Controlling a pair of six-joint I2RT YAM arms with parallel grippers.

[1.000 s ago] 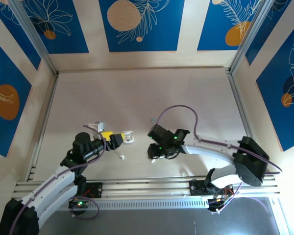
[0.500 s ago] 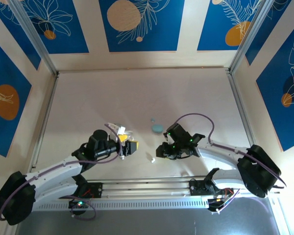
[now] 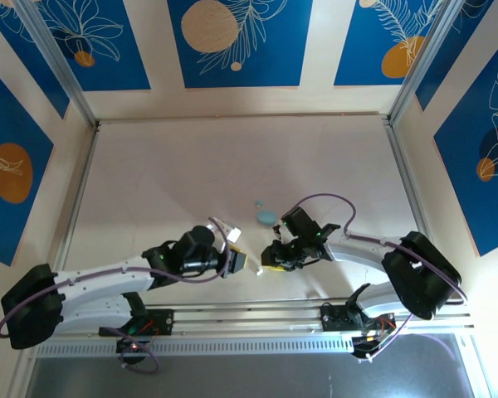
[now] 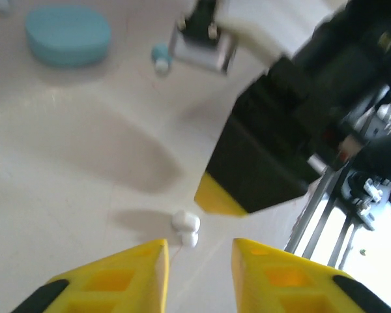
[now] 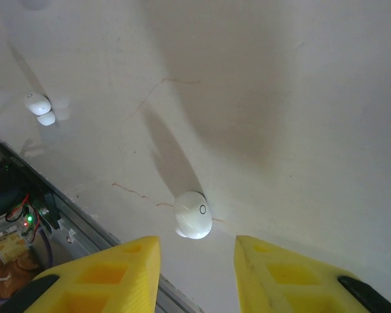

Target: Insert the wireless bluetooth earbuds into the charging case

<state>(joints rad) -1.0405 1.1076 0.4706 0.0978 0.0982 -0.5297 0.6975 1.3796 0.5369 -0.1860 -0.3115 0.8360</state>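
A pale blue oval charging case [image 3: 267,217] [image 4: 68,36] lies closed on the table, with a tiny pale blue earbud [image 3: 258,202] [image 4: 160,57] beside it. My left gripper [image 3: 242,264] [image 4: 199,264] is open narrowly; a white earbud [image 4: 186,228] [image 3: 258,271] lies on the table just beyond its yellow tips, not between them. Facing it from the right is my right gripper [image 3: 270,259] [image 5: 195,264], also open and low over the table. The same white earbud [image 5: 193,215] rests just ahead of its fingertips, and a white earbud [image 5: 39,107] lies further left.
The metal rail [image 3: 249,319] [image 5: 85,228] runs along the table's near edge, close behind both grippers. The right gripper's black, yellow-tipped finger [image 4: 260,163] looms right beside the left gripper. Open table stretches toward the back wall [image 3: 232,149].
My left arm has swung right to the table's middle and its jaws have narrowed a lot. The right gripper shifted slightly, uncovering the blue case.
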